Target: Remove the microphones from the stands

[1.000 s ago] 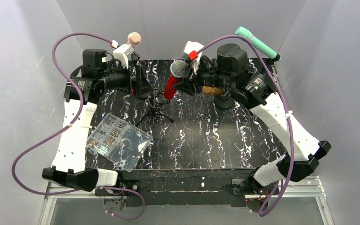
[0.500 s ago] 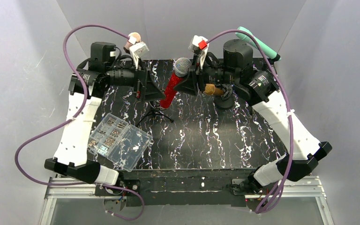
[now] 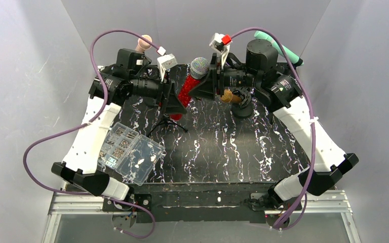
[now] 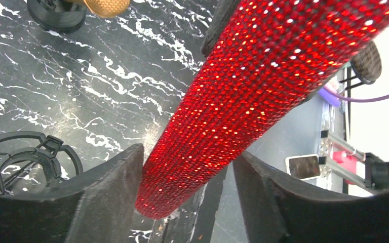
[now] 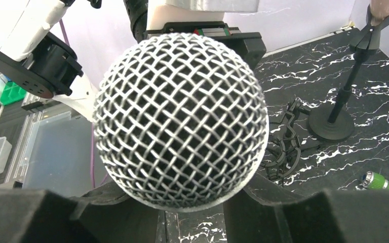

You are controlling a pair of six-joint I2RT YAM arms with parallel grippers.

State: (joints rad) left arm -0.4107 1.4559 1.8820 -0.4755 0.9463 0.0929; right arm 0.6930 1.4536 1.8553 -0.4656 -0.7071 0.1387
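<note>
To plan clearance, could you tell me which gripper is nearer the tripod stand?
Left. The left gripper hangs just above the tripod stand, around the red microphone's lower end; the right gripper grips that microphone higher, under its mesh head, farther away.

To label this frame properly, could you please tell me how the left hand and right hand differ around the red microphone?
The right hand is up by the silver mesh head of the red microphone; the left hand is at the handle's lower end. The right hand is shut on it; the left hand's fingers flank it, clamped or not is unclear. Both meet the same tilted microphone.
</note>
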